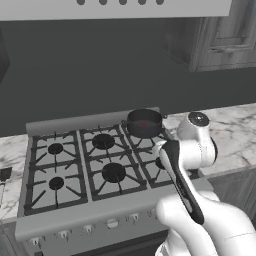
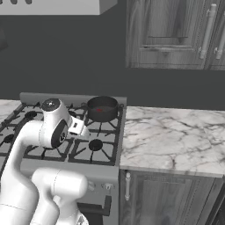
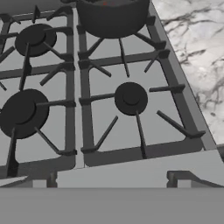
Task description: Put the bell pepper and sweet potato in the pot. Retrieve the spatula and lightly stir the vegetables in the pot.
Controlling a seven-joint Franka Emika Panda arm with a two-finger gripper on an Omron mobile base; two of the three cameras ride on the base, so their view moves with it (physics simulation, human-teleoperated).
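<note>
A: Where do we stand with the pot (image 1: 144,123)?

B: It sits on the far right burner of the stove (image 1: 90,165), just beside the marble tabletop (image 2: 171,136). We can make out something red (image 2: 102,109) low inside it, likely the pepper. Whether the sweet potato is in there too, we can't tell; the wall hides most of the inside.

A: And our claw?

B: Its tips show wide apart at the bottom of the view from the hand camera, which looks across the near right burner (image 3: 131,98) toward the pot. We read it as spread wide with nothing in it, hanging over the front of the stove.

A: So the spatula comes next, we'd guess. Do we see it?

B: There's a small dark squarish thing (image 1: 5,174) on the tabletop far left of the stove, cut by the edge of the left base view. It might be the spatula head, but we can't be sure.

A: How do we expect it to handle?

B: Light and stiff, we judge, with a slim smooth handle that could twist or slide between the pads. We'd take it mid-handle, pads across the narrow width, so the head hangs free for stirring. Gripped too near the end, it would likely swing.
</note>
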